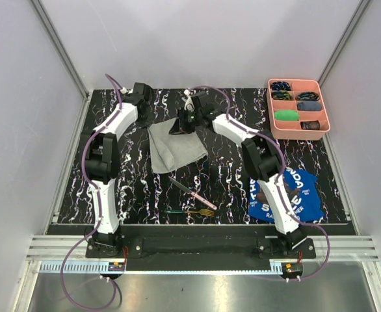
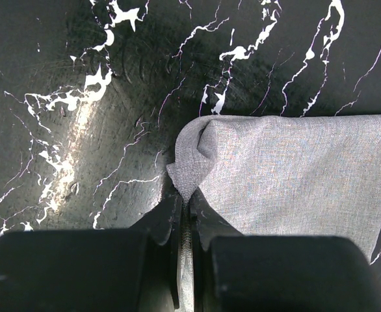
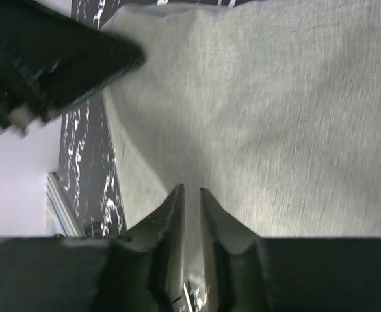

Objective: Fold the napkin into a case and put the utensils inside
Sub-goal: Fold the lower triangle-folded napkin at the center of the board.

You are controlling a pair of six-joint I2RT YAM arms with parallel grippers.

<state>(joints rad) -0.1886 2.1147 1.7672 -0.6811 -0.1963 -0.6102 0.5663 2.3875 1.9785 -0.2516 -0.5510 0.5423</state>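
The fork [image 1: 192,212] and knife [image 1: 194,193] lie at 6 o'clock of the napkin [image 1: 177,151], which sits askew beyond them. At its 10 o'clock corner the left gripper [image 2: 186,198] pinches only a bunched tip, which a hard tug could slip free. At 12 o'clock the right gripper [image 3: 190,192] has its jaws a narrow slit apart, whether on cloth I cannot tell, so an uneven pull may skew the fold.
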